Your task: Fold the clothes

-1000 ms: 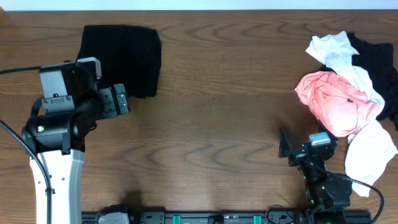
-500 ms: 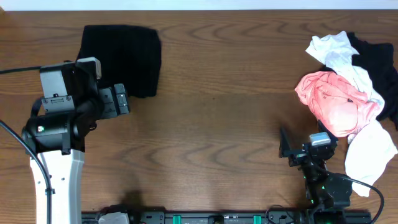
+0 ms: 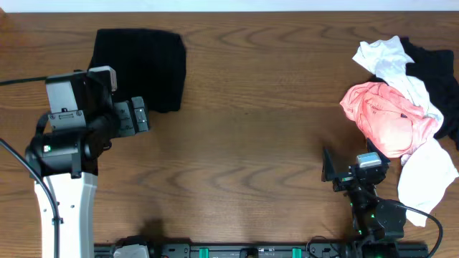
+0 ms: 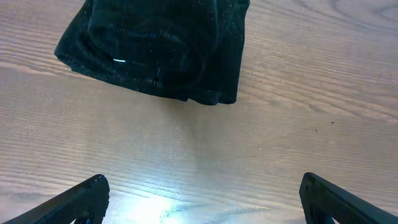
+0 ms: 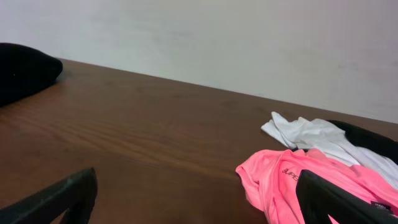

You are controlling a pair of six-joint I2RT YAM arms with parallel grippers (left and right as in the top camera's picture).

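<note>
A black knit garment [image 3: 140, 66] lies folded into a compact rectangle at the table's far left; the left wrist view shows it [image 4: 155, 50] just ahead of my fingers. My left gripper [image 3: 136, 115] [image 4: 202, 186] hovers open beside its near edge over bare wood, holding nothing. At the far right the other clothes lie in a loose heap: a pink one [image 3: 384, 115] [image 5: 298, 180], a white one [image 3: 391, 64] [image 5: 311, 134] and a black one [image 3: 439, 72]. My right gripper [image 3: 343, 175] [image 5: 196, 186] stands open and empty near the front edge, left of the heap.
Another white garment [image 3: 427, 175] spills toward the front right corner beside the right arm. The left arm's white base [image 3: 64, 208] rises from the front left. A pale wall [image 5: 217, 37] stands behind the table's far edge.
</note>
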